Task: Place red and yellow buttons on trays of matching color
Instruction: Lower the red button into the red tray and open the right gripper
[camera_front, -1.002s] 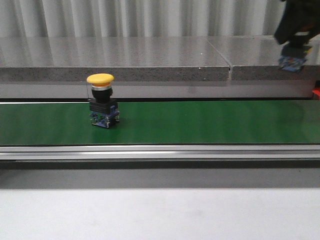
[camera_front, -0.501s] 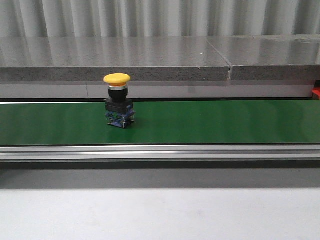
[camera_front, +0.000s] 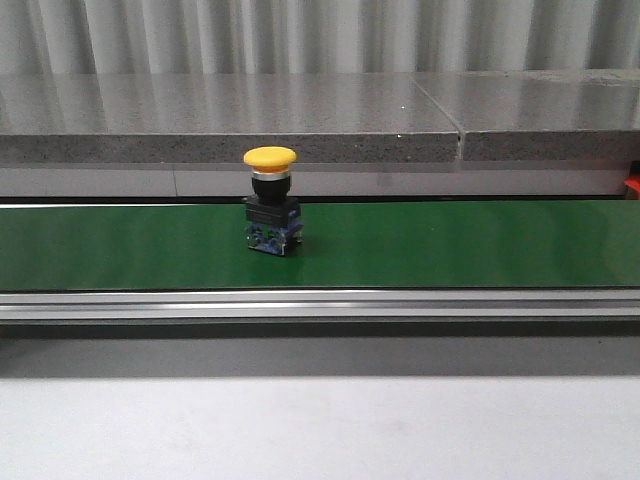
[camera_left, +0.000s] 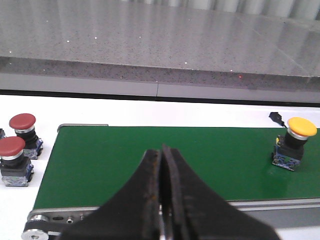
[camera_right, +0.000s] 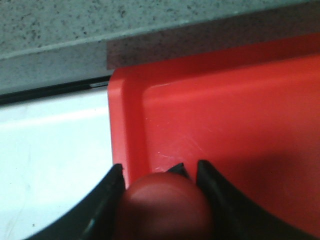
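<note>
My right claw (camera_right: 157, 192) is clenched on a red button (camera_right: 167, 205), whose domed cap fills the space between the fingers, and it hangs over the left edge of the red tray (camera_right: 225, 115). I judge the step in hand is setting this button down, and to do it well I want it carried a little further in past the tray's raised rim, which lies directly beneath the cap, then lowered until its base sits flat before I let go; dropped on the rim it could tip out onto the white counter (camera_right: 50, 150) just beside the claw. The part of the tray I can see holds nothing; the rest is out of view. My left claw (camera_left: 162, 165) has its fingers pressed together on nothing, hovering over the near edge of the green belt (camera_left: 165, 150). Beyond it and off to one side the yellow button (camera_front: 271, 200) stands upright on the belt, while two more red buttons (camera_left: 20, 142) wait on the counter past the belt's other end. No yellow tray is in view.
</note>
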